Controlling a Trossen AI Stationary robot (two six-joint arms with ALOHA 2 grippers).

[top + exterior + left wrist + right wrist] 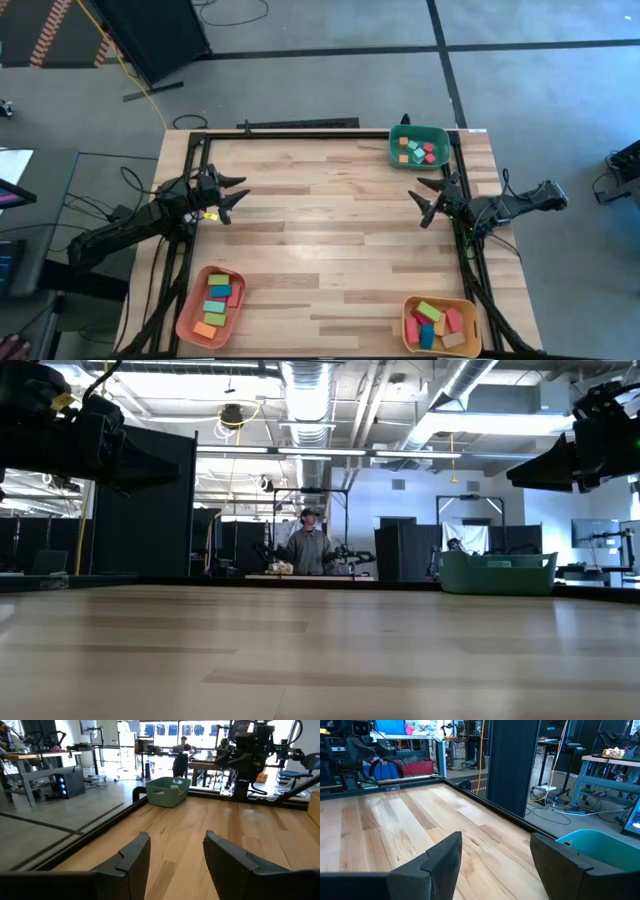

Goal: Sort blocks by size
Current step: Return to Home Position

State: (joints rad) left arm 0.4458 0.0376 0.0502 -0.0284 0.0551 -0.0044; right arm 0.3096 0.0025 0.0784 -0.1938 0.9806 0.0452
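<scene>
Green tray spotted at the table's far right corner, with small blocks lying inside. Noted further blocks in the salmon tray at the near left corner and in the yellow tray at the near right corner. Saw the left gripper raised above the left edge, jaws apart; saw the right gripper raised above the right edge, jaws likewise spread, facing inward.

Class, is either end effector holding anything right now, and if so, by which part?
Nothing is held. The left end effector and the right end effector both stand open and empty above the table.
</scene>
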